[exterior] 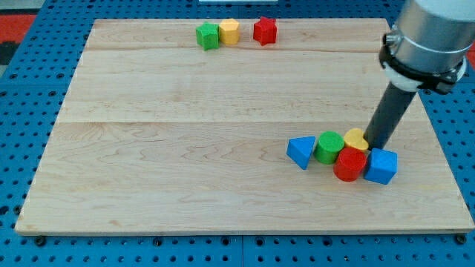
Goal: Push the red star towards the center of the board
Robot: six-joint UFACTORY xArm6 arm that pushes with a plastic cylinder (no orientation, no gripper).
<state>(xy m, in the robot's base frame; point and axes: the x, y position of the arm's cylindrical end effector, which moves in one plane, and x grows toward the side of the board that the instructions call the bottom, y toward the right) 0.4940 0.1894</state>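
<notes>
The red star (265,30) lies near the view's top edge of the wooden board (185,126), right of a yellow hexagon (230,31) and a green block (208,35). My tip (376,144) is far from it, at the view's lower right. It touches a cluster of blocks there: a yellow block (355,139), a red cylinder (349,165), a blue cube (381,166), a green cylinder (329,147) and a blue triangle (300,151). The tip stands just right of the yellow block and above the blue cube.
The arm's grey body (430,33) hangs over the board's upper right corner. A blue pegboard (22,111) surrounds the board on all sides.
</notes>
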